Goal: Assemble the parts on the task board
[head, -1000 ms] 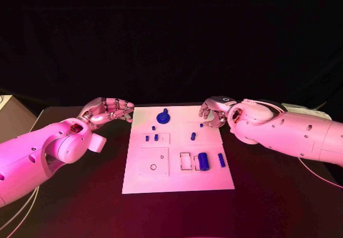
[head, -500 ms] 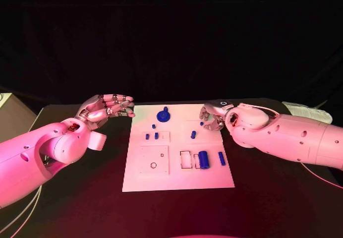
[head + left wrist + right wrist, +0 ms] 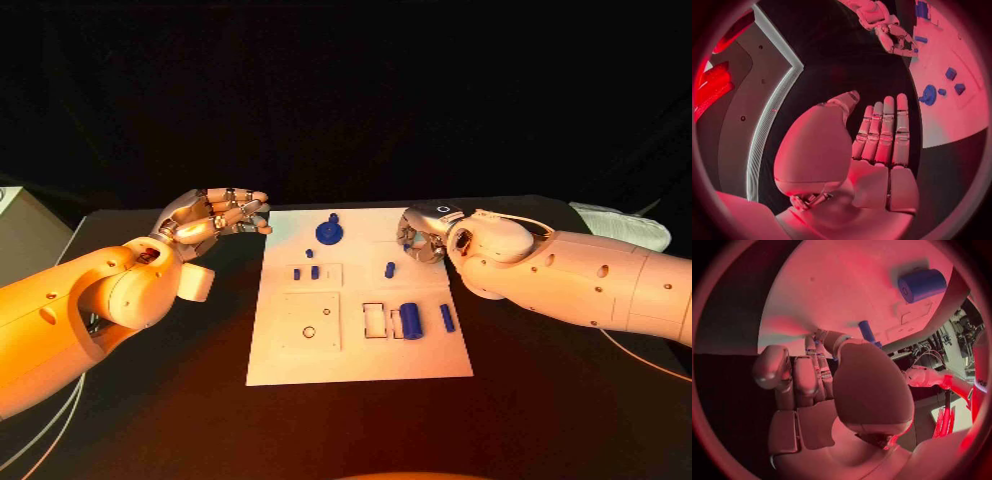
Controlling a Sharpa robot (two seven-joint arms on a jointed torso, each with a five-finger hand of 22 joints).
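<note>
The white task board (image 3: 289,360) lies mid-table. On it are a blue disc with a knob (image 3: 330,235), two short pegs (image 3: 306,273), a slim peg (image 3: 389,270), a thick cylinder (image 3: 411,322) and a bar (image 3: 446,319). My right hand (image 3: 423,235) hovers over the board's far right part with its fingers curled down. In the right wrist view a blue peg (image 3: 867,332) shows just past the fingertips (image 3: 820,337), and I cannot tell if they touch. My left hand (image 3: 216,215) hangs off the board's far left corner, fingers partly curled and holding nothing.
A pale box (image 3: 18,235) stands at the table's left edge and a white object (image 3: 623,225) lies behind my right arm. Black table (image 3: 562,400) surrounds the board on every side.
My right arm has slid inward, bringing its hand further over the board and covering a small blue piece there. My left hand has risen slightly.
</note>
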